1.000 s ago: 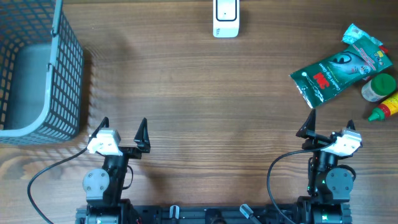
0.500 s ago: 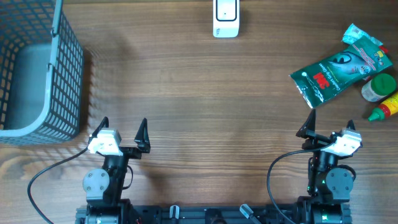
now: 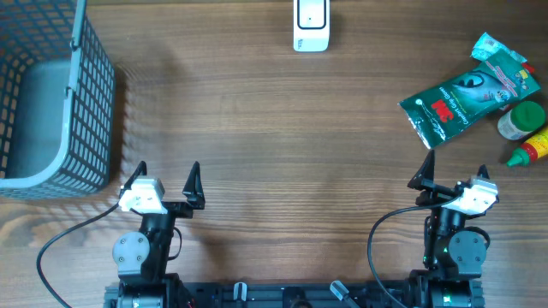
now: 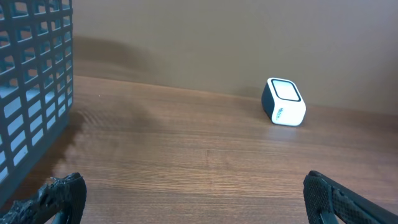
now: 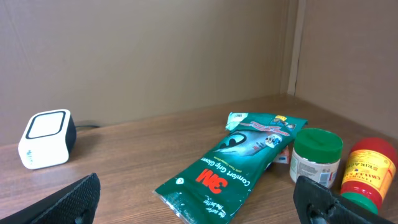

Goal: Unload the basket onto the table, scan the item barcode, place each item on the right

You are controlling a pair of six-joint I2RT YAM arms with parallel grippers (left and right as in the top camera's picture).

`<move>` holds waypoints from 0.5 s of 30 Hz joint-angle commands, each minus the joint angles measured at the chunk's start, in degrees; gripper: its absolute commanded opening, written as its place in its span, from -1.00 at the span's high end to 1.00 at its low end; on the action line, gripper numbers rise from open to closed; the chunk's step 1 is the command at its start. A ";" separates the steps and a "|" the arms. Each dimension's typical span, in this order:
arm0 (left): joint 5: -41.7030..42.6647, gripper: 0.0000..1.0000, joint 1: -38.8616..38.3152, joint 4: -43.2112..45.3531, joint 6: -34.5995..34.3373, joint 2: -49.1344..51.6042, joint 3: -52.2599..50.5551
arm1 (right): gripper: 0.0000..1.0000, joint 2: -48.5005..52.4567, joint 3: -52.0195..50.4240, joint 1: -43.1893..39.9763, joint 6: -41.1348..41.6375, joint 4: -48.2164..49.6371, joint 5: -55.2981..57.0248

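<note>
Green 3M packet [image 3: 458, 98] lies flat by the bench's [image 3: 282, 154] far right edge, jar [image 3: 521, 120] and red bottle [image 3: 533, 150] just beside it. Scanner [image 3: 311, 24] sits far centre, basket [image 3: 86, 103] hugs the left edge, and broad open wood lies between. Left gripper [image 3: 169, 168] and right gripper [image 3: 455, 165] gape wide, holding nothing.

Green 3M packet [image 3: 458, 101] flat, well apart from white scanner [image 3: 311, 24]

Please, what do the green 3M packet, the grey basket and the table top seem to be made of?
Green 3M packet: thin plastic film, glossy; creases and light reflections show.
Grey basket: probably moulded plastic, matte; even lattice of square holes.
Table top: wood or wood-look laminate, satin; brown grain lines, cannot tell which.
</note>
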 commanded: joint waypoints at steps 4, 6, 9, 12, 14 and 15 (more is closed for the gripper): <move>-0.72 -1.00 0.26 -0.07 1.33 -0.61 -0.46 | -1.00 -0.57 -0.02 -0.02 -0.72 0.24 -0.90; -0.72 -1.00 0.26 -0.07 1.33 -0.61 -0.46 | -1.00 -0.57 -0.02 -0.02 -0.70 0.31 -0.92; -0.72 -1.00 0.26 -0.07 1.33 -0.61 -0.46 | -1.00 -0.57 -0.02 -0.02 -0.13 0.31 -3.63; -0.72 -1.00 0.26 -0.07 1.33 -0.61 -0.46 | -1.00 -0.57 -0.02 0.00 -0.98 -0.39 -10.32; -0.72 -1.00 0.26 -0.07 1.33 -0.61 -0.46 | -1.00 -0.57 -0.02 -0.02 -2.60 -0.90 -14.53; -0.72 -1.00 0.26 -0.07 1.33 -0.61 -0.46 | -1.00 -0.55 -0.02 0.00 -3.65 -1.07 -16.39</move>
